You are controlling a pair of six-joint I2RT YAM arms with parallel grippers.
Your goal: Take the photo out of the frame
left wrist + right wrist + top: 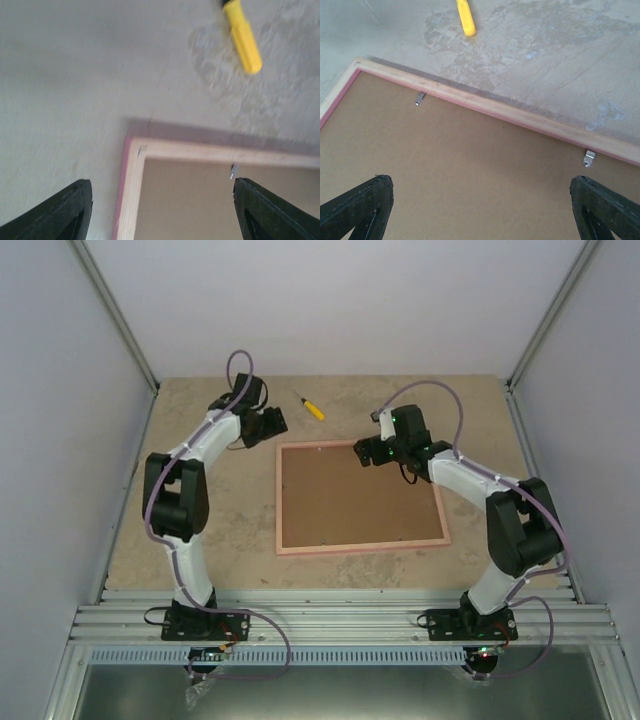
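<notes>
The frame is lying flat at the centre of the table, back side up, with its brown backing board facing the overhead camera; the photo is sitting out of sight beneath that board. Small metal tabs are showing along the far rail, pressing onto the board. The left gripper is hanging just off the frame's 11 o'clock corner with its jaws spread wide and gripping nothing. In the left wrist view that corner is appearing between the two black fingers, one finger over bare table and the other over the board. The right gripper is hanging over the far rail toward the frame's 1 o'clock, jaws likewise spread to the full and carrying nothing. In its own wrist view the board is filling the space between the fingers, with the rail running across at 12 o'clock. Neither gripper is touching the frame. A yellow-handled screwdriver is lying on the table beyond the far rail, at roughly 11 o'clock from the frame's centre, near the left gripper and apart from the frame.
</notes>
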